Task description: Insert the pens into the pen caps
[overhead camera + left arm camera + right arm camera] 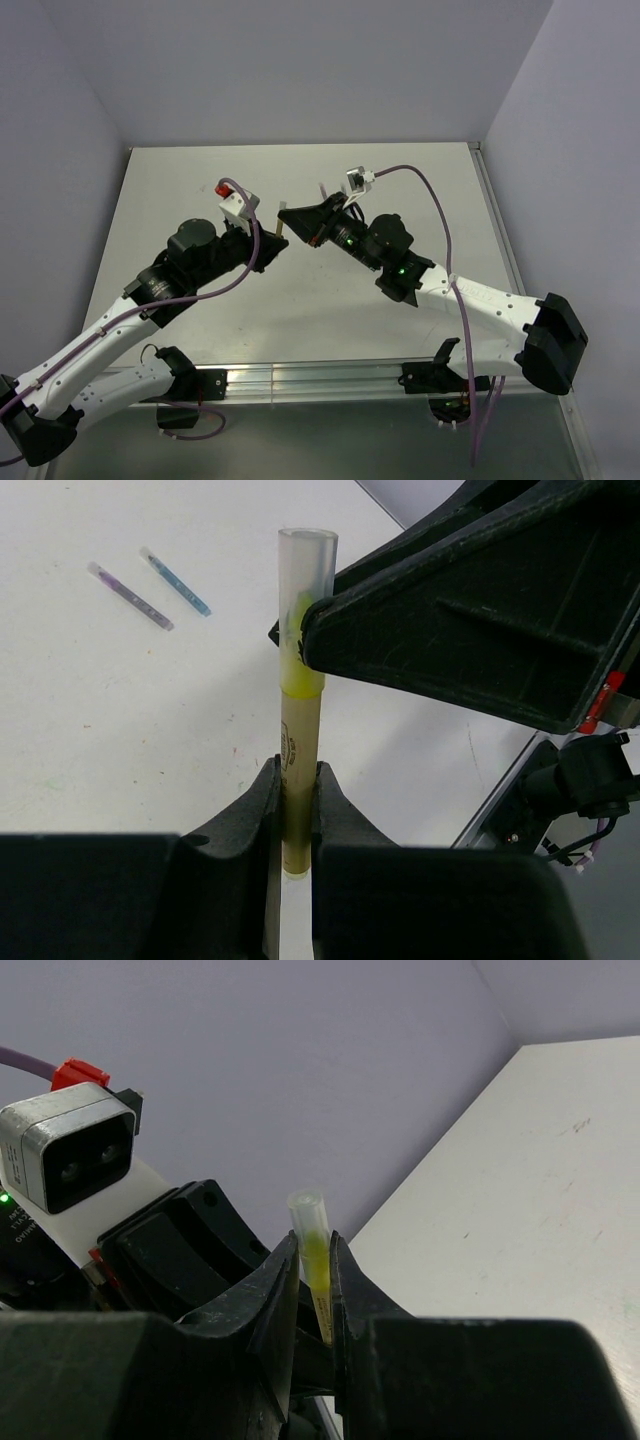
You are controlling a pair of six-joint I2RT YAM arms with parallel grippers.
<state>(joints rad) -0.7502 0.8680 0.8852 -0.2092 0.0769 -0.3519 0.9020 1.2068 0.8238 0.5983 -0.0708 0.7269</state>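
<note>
**Left wrist view: yellow pen pinched by both claws, cap over its tip**

Seen from its own wrist, the left claw [297,780] is closed tight on the lower barrel of the yellow pen [300,730]. The pen stands upright between the fingers, and its bottom end shows in the narrow gap between them. A pale, translucent pen cap [307,565] sits over the pen's upper end, with yellow showing through its wall. How deep the pen reaches inside cannot be told.

The right claw [315,1252] comes in from the right and is clamped on the lower part of the cap. From the left wrist only one of its fingers [450,630] shows in full; the other is mostly hidden behind the first. From the right wrist, the cap's open top rises just above the closed fingertips, which cut off the pen below. Behind them the left claw is a dark mass, with the left wrist camera [65,1160] at the upper left.

On the table [100,740], well apart from both claws, lie the blue pen [175,582] and the grey-purple pen [130,597], near each other and roughly parallel. Each has a pale end, too small to tell whether it is a cap.

From the top camera the claws meet tip to tip above the table, and the yellow pen is only a thin sliver [279,229] between them.
</note>
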